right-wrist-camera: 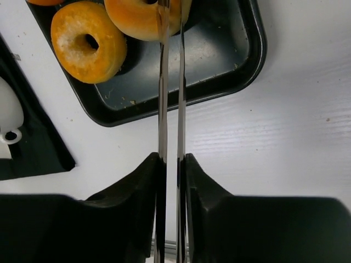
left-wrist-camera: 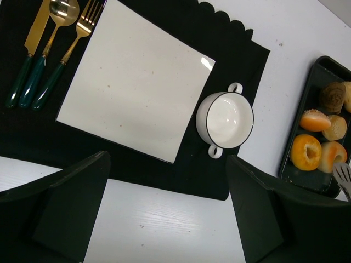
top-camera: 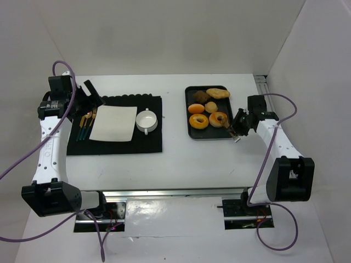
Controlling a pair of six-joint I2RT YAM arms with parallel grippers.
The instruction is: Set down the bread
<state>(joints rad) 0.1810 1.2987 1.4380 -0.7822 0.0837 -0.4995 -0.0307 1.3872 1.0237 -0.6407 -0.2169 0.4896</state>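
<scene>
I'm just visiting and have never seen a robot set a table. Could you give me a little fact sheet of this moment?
Left gripper: open, hovering above the black placemat
Right gripper: shut on metal tongs
Tongs: tips reach the bread
Bread: golden-brown ring on the black tray, beside a paler ring
Placemat: holds a white square plate, cutlery on one side, white bowl on the other
Plate: nothing on it
</scene>
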